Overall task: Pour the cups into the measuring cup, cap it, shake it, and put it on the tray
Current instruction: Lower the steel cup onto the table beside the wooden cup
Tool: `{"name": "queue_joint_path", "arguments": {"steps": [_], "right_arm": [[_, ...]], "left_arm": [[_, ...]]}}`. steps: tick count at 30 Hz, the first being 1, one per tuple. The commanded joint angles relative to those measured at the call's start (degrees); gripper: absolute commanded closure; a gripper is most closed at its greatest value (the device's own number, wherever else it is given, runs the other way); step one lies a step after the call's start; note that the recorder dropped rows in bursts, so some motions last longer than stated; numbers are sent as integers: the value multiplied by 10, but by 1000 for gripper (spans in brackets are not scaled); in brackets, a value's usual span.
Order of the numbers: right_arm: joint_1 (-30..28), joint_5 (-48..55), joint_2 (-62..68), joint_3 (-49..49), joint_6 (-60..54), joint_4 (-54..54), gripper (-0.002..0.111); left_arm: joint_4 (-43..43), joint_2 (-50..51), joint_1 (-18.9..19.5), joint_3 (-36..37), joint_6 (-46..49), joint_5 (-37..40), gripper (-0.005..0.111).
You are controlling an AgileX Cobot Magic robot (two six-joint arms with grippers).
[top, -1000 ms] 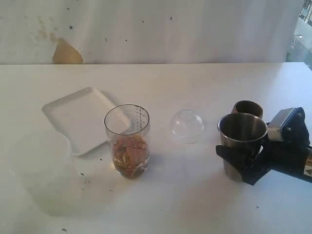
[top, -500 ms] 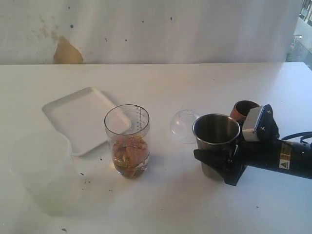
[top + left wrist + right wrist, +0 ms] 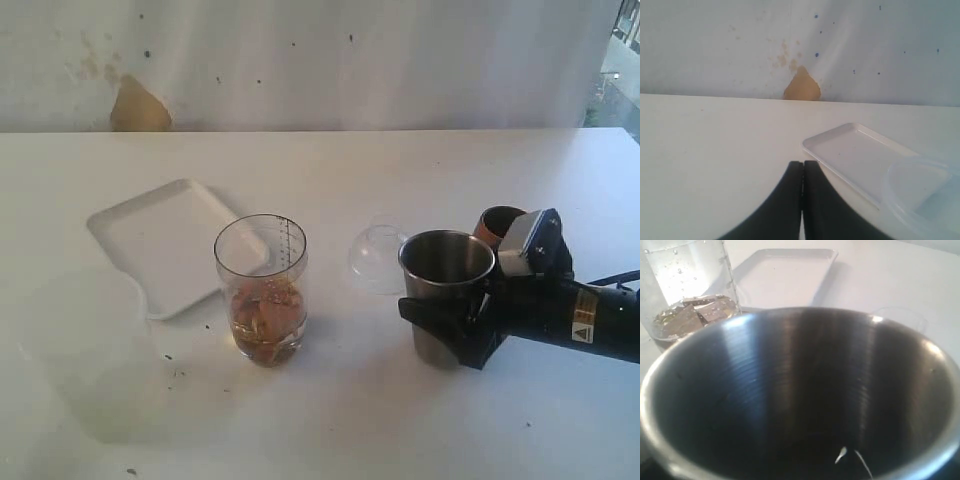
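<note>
White table [image 3: 400,170], tray [image 3: 165,240], stained wall [image 3: 320,60].

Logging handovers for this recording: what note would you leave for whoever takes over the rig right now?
Left hand: shut, empty, near the tray.
Right hand: shut on the steel tumbler, held upright to the right of the measuring cup, beside the dome cap.
The wooden cup stands behind the tumbler. The measuring cup is uncapped, off the tray, with brownish pieces in liquid.
Done: tumbler grasped; which cup has been poured cannot be told.
Left: pour, cap, shake, set on tray.
</note>
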Motion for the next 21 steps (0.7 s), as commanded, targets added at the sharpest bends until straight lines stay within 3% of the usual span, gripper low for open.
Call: {"name": "queue_joint_path", "arguments": {"steps": [1,4,9,12,16,21], "right_arm": [[0,36,1,1,13,-11,106],[0,36,1,1,13,-11,95],[0,35,0,1,0,-14,62],[0,35,-3,1,-2,-11,49],[0,49,-3,1,-3,-12,41],[0,54,-3,1,-3,-9,39]], "left_arm": [[-3,-2,2,2,-1,-4,106],[-3,-2,2,2,-1,-4,106],[-3,-2,2,2,-1,-4,106],[-3,-2,2,2,-1,-4,106],[-3,-2,2,2,-1,-4,106],[-3,-2,2,2,-1,-4,106]]}}
